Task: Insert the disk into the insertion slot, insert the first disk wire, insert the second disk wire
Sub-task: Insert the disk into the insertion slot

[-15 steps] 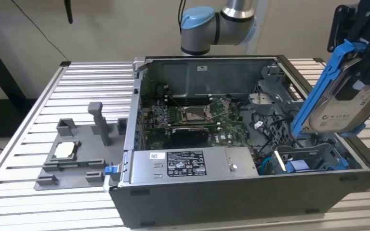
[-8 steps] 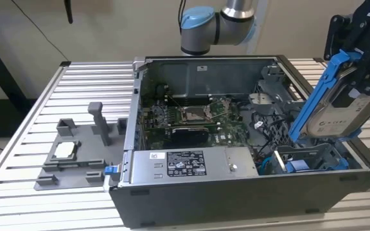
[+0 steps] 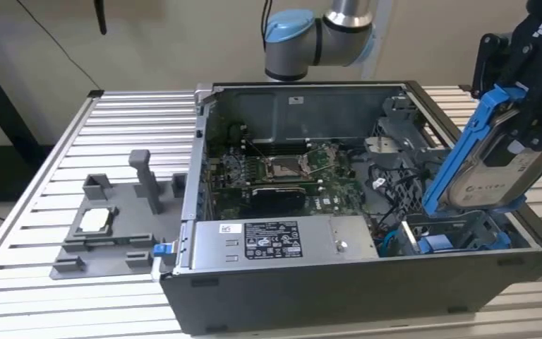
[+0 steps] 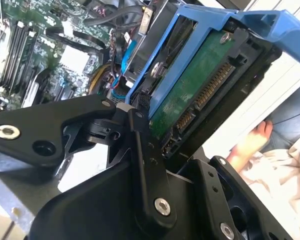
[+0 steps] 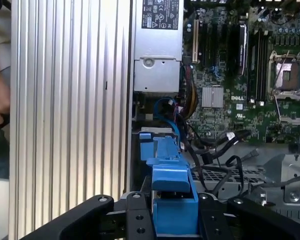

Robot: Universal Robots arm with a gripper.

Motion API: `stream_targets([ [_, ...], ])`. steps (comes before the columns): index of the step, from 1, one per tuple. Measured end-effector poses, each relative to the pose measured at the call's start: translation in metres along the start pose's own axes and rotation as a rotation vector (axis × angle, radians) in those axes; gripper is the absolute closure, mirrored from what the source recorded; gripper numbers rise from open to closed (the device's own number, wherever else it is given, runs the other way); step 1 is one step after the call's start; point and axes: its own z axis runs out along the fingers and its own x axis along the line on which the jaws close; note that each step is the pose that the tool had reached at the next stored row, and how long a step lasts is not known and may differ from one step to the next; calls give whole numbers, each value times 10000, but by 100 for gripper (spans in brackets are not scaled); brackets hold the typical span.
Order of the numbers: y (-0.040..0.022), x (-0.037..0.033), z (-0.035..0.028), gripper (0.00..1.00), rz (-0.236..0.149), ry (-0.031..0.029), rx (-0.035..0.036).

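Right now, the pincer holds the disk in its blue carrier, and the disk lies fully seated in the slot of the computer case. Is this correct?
Not quite. The pincer does hold the disk in its blue carrier, but the exterior view shows the disk tilted above the slot of the computer case, not seated.
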Motion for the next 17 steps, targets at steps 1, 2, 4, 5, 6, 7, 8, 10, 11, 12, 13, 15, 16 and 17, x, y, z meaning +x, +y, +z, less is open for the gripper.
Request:
stream_targets([
  [1,0,3,12,67,-22,4,0],
  [2,-1,7,26,67,-46,7,0],
  [4,-3,11,55,67,-101,10,1],
  [5,-4,11,71,67,-129,12,1],
  [6,-4,12,86,67,-154,13,2],
  [7,-5,14,103,67,-181,13,2],
  [8,-6,15,119,67,-209,15,2],
  [10,-7,16,148,67,-257,19,3],
  [11,-8,16,163,67,-278,20,3],
  [12,-9,16,181,67,-297,20,4],
  [13,-10,16,199,67,-308,21,4],
  [15,-12,15,234,67,-321,22,4],
  [16,-13,15,245,67,-324,21,4],
  [17,-14,15,258,67,-324,21,4],
])
